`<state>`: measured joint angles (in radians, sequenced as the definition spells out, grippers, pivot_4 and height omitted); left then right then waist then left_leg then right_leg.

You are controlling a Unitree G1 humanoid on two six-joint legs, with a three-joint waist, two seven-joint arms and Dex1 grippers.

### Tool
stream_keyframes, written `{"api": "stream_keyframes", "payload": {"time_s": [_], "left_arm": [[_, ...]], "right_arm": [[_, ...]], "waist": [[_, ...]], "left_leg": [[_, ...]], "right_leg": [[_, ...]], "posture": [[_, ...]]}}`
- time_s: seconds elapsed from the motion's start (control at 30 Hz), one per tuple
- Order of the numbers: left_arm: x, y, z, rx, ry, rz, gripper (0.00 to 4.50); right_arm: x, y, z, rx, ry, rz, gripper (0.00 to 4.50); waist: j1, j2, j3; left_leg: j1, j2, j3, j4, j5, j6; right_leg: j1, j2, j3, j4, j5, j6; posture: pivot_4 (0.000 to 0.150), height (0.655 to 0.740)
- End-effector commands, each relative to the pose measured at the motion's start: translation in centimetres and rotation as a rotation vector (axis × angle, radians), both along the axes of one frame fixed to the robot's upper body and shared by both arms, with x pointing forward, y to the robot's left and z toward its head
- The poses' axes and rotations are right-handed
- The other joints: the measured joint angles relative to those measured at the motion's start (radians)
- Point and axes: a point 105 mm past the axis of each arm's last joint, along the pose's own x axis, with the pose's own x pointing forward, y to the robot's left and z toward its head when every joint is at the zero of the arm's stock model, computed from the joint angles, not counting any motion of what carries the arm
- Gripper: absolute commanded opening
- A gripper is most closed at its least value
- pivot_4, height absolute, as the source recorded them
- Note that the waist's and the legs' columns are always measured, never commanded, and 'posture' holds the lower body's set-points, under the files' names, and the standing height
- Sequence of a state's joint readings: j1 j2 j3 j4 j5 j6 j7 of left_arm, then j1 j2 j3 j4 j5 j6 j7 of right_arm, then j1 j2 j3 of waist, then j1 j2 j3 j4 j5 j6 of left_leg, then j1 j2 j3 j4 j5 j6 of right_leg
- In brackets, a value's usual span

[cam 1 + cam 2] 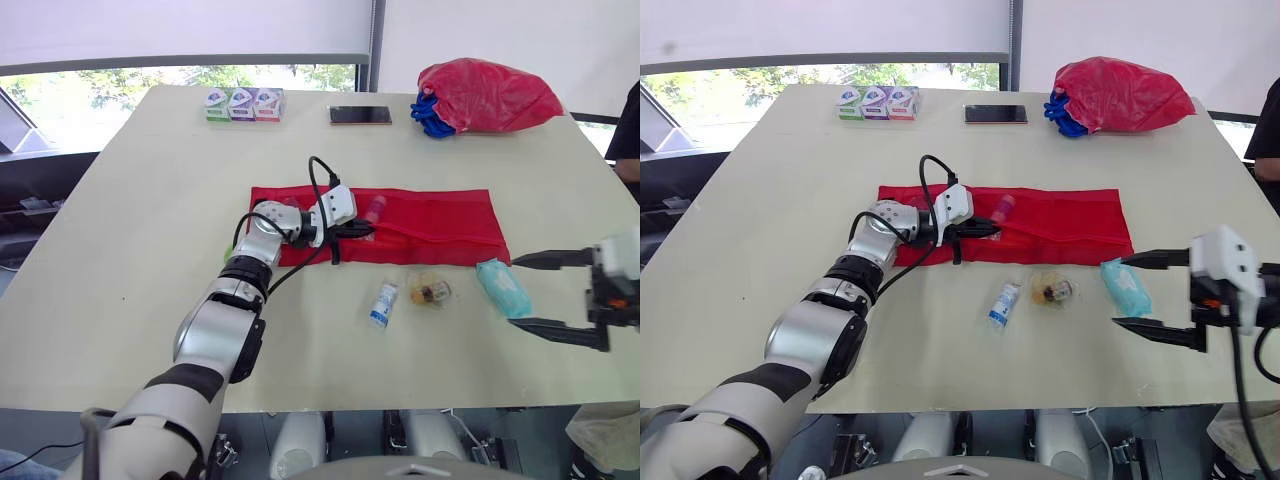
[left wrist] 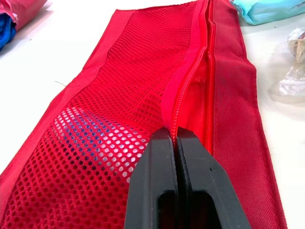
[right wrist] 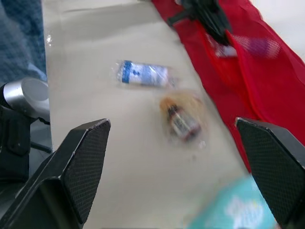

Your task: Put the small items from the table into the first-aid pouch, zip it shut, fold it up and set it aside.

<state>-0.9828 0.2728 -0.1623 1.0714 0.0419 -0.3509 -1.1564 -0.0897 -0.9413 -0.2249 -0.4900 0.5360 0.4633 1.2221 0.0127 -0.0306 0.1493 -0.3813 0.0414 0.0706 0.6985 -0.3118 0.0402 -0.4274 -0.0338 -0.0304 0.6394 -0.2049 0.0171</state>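
The red first-aid pouch lies unfolded across the table's middle, its zipper partly open. My left gripper is shut on the zipper edge of the mesh flap. A pink-capped item lies inside the mesh. In front of the pouch rest a white-and-blue packet, a bagged small bottle and a teal tissue pack. My right gripper hangs open just right of the teal pack, touching nothing.
At the far right lies a red plastic bag with blue cloth under it. A phone and three small boxes line the far edge. A person's dark sleeve shows at the right border.
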Motion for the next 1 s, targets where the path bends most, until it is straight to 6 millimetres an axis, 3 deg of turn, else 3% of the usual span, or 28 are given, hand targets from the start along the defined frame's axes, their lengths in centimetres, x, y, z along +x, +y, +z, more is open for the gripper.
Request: {"api": "stream_keyframes", "payload": {"time_s": [0.03,0.33,0.43,0.7,0.9,0.97,1.0], "left_arm": [[0.2,-0.8,1.6,-0.012,-0.055,-0.030,0.00],[0.0,-1.3,1.3,-0.009,-0.052,-0.039,0.00],[0.2,-1.1,1.4,-0.013,-0.054,-0.027,0.00],[0.2,-0.7,1.3,-0.020,-0.055,-0.009,0.00],[0.3,-0.5,1.4,-0.021,-0.056,0.000,0.00],[0.3,-0.5,1.4,-0.023,-0.055,0.001,0.00],[0.3,-0.6,1.3,-0.023,-0.055,0.000,0.00]], "right_arm": [[0.8,1.6,-0.5,-0.045,-0.052,0.037,4.48],[3.4,8.2,-2.7,-0.181,-0.086,0.265,4.48],[4.2,9.9,-4.7,-0.290,-0.079,0.360,4.48],[5.9,10.7,-7.3,-0.436,-0.091,0.415,4.48],[5.9,11.8,-6.8,-0.373,-0.065,0.390,4.48],[5.5,12.1,-6.6,-0.353,-0.033,0.379,3.37],[5.3,12.1,-6.5,-0.350,-0.015,0.372,3.14]], "waist": [[0.003,0.000,0.000],[0.002,0.000,0.000],[0.001,0.000,0.000],[0.001,0.001,0.000],[-0.001,0.001,0.000],[-0.001,0.001,0.000],[-0.001,0.001,0.000]], "left_leg": [[0.000,0.000,0.000,0.000,0.000,0.000],[-0.002,-0.001,-0.001,0.001,0.000,0.000],[-0.002,-0.001,0.000,0.001,0.000,0.001],[-0.002,-0.001,0.000,0.002,0.001,-0.001],[-0.002,-0.001,0.001,0.002,0.001,-0.001],[-0.002,-0.001,0.000,0.002,0.001,-0.002],[-0.002,-0.001,0.001,0.002,0.001,-0.002]], "right_leg": [[0.000,0.000,0.000,0.000,0.000,0.000],[0.000,0.000,0.001,0.000,0.001,-0.001],[0.000,0.000,0.000,0.000,0.001,-0.001],[-0.001,0.000,0.000,0.001,0.001,-0.001],[-0.001,0.000,0.000,0.002,0.001,-0.001],[-0.001,0.000,0.000,0.002,0.001,-0.001],[-0.001,0.000,0.000,0.002,0.001,-0.001]], "posture": [[0.150,0.7400],[0.150,0.7400],[0.150,0.7400],[0.150,0.7400],[0.150,0.7400],[0.150,0.7400],[0.150,0.7400]]}}
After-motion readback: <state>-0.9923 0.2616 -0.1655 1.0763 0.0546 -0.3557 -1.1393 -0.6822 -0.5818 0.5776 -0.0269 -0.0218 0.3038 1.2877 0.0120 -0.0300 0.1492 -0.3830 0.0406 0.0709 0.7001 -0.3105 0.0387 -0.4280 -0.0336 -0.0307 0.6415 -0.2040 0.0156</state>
